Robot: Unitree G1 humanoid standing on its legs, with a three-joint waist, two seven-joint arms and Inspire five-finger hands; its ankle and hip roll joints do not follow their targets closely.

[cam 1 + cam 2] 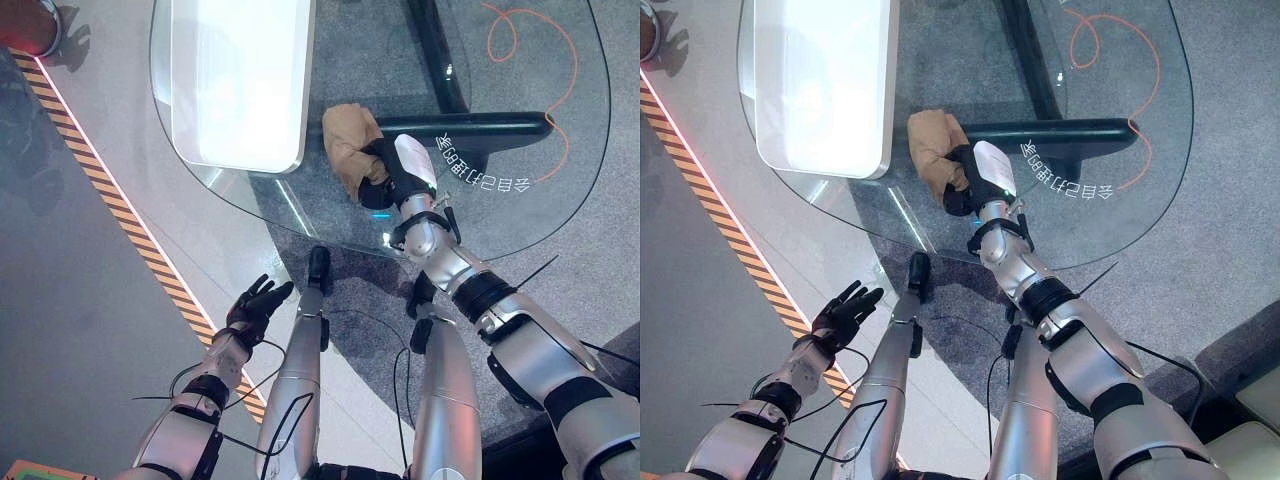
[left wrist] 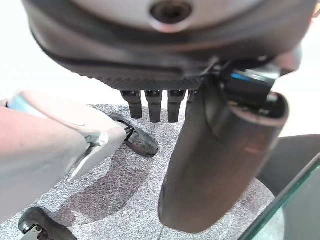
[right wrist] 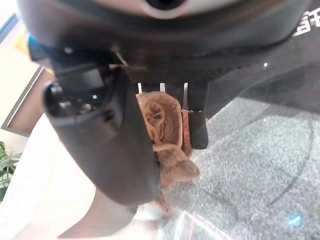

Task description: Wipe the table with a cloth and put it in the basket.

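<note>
The rounded clear glass table [image 1: 560,190] fills the upper frame. At its centre the right hand [image 1: 395,172] has its fingers curled around the crumpled soft tan cloth [image 1: 348,140]. At lower left, the left hand [image 1: 255,305] hangs with fingers relaxed, spread.

Right hand [image 1: 398,172] extended forward, fingers curled; left hand [image 1: 255,303] low, fingers spread loose.
</note>
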